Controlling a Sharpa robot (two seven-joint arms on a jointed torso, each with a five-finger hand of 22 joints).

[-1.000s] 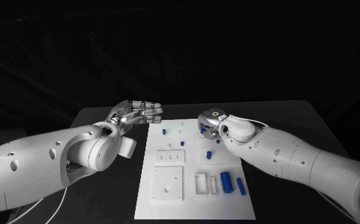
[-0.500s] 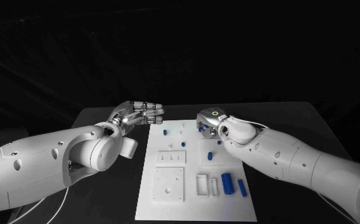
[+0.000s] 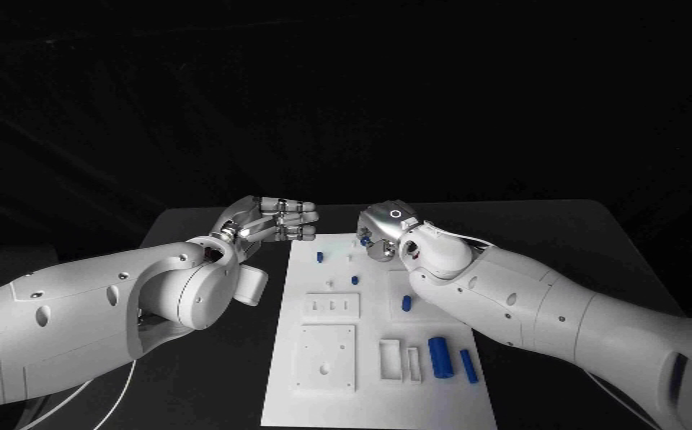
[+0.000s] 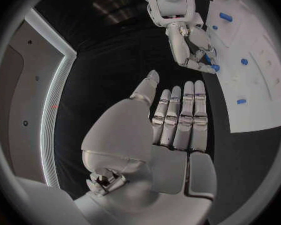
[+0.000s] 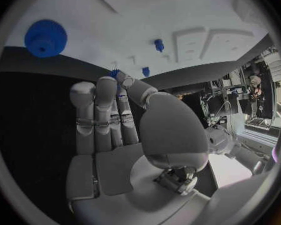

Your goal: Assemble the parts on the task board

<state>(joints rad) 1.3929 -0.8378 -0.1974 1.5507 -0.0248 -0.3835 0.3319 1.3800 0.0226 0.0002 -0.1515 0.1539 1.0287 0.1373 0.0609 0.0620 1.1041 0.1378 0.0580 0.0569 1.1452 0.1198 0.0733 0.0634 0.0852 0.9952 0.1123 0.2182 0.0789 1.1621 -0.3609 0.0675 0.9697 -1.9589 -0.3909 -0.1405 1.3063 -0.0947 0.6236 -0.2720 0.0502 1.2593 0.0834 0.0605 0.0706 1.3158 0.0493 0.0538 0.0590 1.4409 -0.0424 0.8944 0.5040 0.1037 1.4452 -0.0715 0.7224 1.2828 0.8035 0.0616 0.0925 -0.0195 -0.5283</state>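
Observation:
The white task board lies in the middle of the table, also seen in the left wrist view and the right wrist view. My right hand hovers over the board's far end and pinches a small blue part between thumb and fingertips; the part also shows at those fingertips. My left hand stays off the board's far left corner, fingers straight and side by side, holding nothing. Blue parts stand on the board: two small pegs, and a round knob.
Near the board's right edge lie a short blue piece and two longer blue cylinders. White raised blocks and a slotted holder sit on the near half. Bare black table flanks the board.
My right hand has moved left and toward the board's far end, still pinching the blue part. The left hand has barely shifted.

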